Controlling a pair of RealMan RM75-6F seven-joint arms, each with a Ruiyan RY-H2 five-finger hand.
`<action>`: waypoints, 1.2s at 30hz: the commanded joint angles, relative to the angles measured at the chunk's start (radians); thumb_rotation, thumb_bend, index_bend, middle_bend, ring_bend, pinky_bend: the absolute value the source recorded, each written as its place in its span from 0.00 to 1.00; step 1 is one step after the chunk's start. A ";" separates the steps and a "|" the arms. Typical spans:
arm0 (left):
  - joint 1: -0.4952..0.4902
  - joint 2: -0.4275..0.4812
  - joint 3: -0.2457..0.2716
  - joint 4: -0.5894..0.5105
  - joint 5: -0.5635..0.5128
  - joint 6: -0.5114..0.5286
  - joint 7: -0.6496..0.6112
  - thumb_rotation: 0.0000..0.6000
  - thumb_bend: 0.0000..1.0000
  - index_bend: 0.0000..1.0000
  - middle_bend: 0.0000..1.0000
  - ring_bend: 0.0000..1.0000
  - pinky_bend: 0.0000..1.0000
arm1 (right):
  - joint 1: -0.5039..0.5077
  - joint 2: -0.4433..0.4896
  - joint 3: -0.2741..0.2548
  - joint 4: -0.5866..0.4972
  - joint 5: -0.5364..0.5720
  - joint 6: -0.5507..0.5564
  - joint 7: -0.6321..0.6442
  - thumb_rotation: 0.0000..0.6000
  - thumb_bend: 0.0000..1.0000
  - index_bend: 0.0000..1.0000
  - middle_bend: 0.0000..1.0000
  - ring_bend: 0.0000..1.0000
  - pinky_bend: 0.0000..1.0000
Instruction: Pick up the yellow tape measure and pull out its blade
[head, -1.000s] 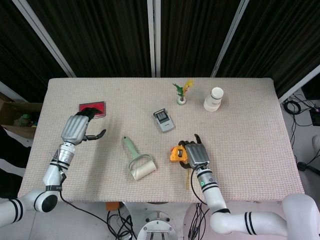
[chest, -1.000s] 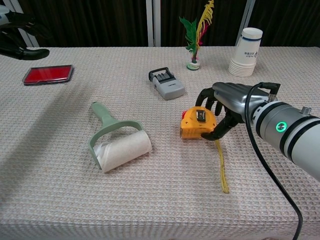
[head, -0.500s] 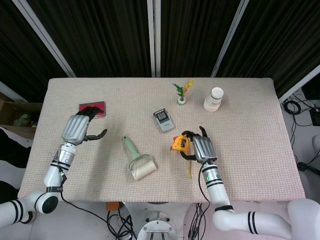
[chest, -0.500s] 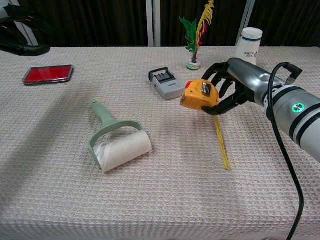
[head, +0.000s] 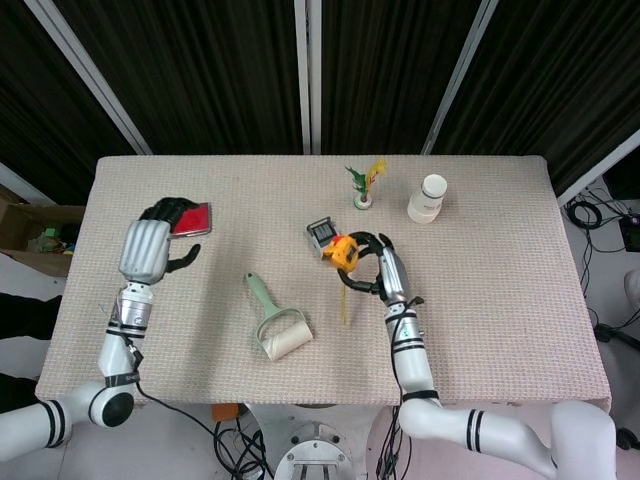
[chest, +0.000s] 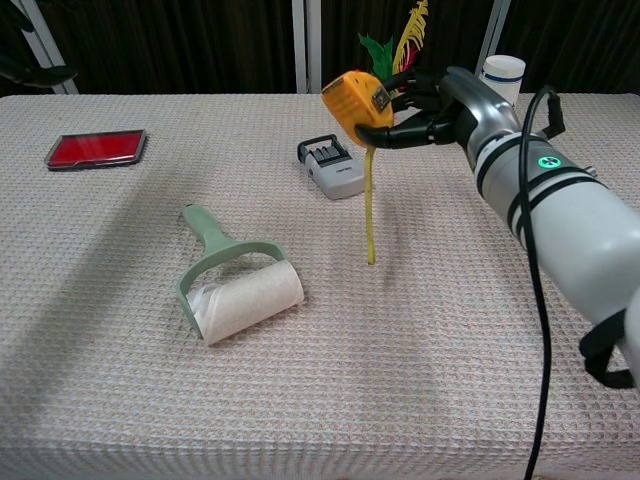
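My right hand (head: 378, 262) (chest: 432, 105) grips the yellow tape measure (head: 342, 249) (chest: 356, 98) and holds it up in the air above the table's middle. A length of yellow blade (chest: 369, 205) (head: 344, 300) hangs straight down from the case, its tip near the tablecloth. My left hand (head: 150, 245) hovers over the table's left side with its fingers curled and holds nothing. In the chest view only a sliver of the left hand (chest: 32, 72) shows at the upper left edge.
A green lint roller (head: 272, 322) (chest: 234, 279) lies left of the hanging blade. A grey stapler-like box (head: 320, 235) (chest: 333, 167) sits just behind it. A red card (head: 190, 218) (chest: 96, 147), feather shuttlecock (head: 364, 184) and white cup stack (head: 427, 198) stand further off.
My right hand has lifted the tape measure off the table and carried it up and to the left; the blade now dangles beneath. The left hand rose slightly.
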 joint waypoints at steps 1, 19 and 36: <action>-0.006 -0.043 -0.035 -0.008 -0.027 0.037 0.064 1.00 0.26 0.27 0.25 0.20 0.32 | 0.048 -0.075 0.065 0.068 0.007 -0.018 0.059 1.00 0.29 0.96 0.71 0.39 0.00; -0.094 -0.178 -0.064 -0.005 0.035 0.075 0.168 0.99 0.28 0.41 0.44 0.42 0.60 | 0.124 -0.183 0.152 0.191 0.024 -0.065 0.152 1.00 0.30 0.95 0.70 0.39 0.00; -0.185 -0.305 -0.078 0.063 0.033 0.021 0.234 0.92 0.28 0.46 0.46 0.44 0.63 | 0.137 -0.200 0.166 0.210 0.021 -0.077 0.179 1.00 0.30 0.95 0.70 0.39 0.00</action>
